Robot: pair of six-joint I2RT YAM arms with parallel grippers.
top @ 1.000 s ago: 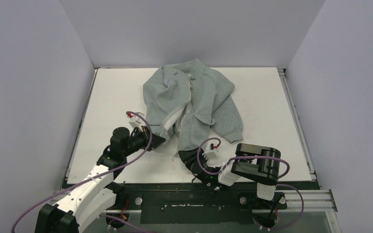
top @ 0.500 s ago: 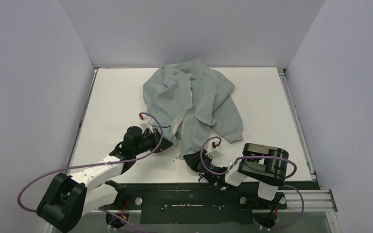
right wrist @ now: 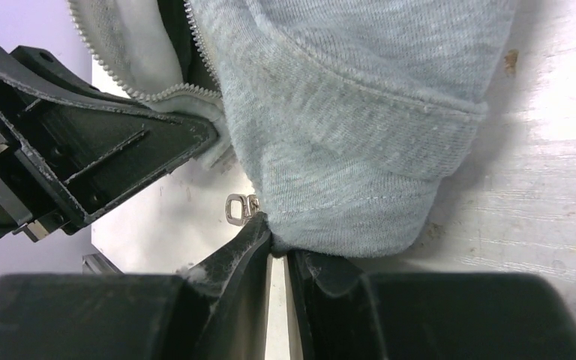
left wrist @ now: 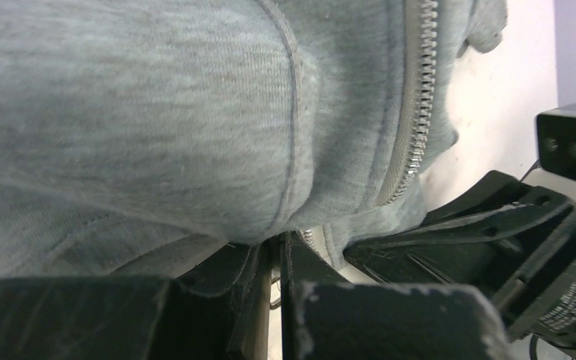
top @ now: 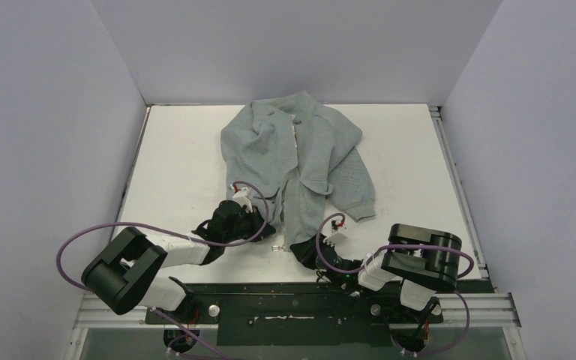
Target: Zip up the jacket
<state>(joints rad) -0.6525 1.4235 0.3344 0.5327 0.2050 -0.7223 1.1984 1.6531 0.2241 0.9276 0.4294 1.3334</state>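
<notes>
Two black two-finger grippers work at the near hem of one garment. The light heather-grey sweatshirt-fabric jacket (top: 311, 150) lies spread on the white flat table (top: 180, 150), with its collar toward the far wall and its ribbed hem toward the arm bases.

The left gripper (top: 268, 225) sits at the lower edge of the front panel on the robot's left. In the left wrist view its jaws are clenched, with a fold of grey fabric pinched at the tips (left wrist: 277, 244). The pale row of metal zipper teeth (left wrist: 418, 105) runs just beside that fold.

The right gripper (right wrist: 277, 251) grasps the bottom corner of the opposite front panel, jaws pressed onto the fabric. A small silver loop-shaped zipper pull (right wrist: 238, 208) lies just beside its fingertips at that corner. The two grippers are near each other, and the panels' lower edges stand apart between them.
</notes>
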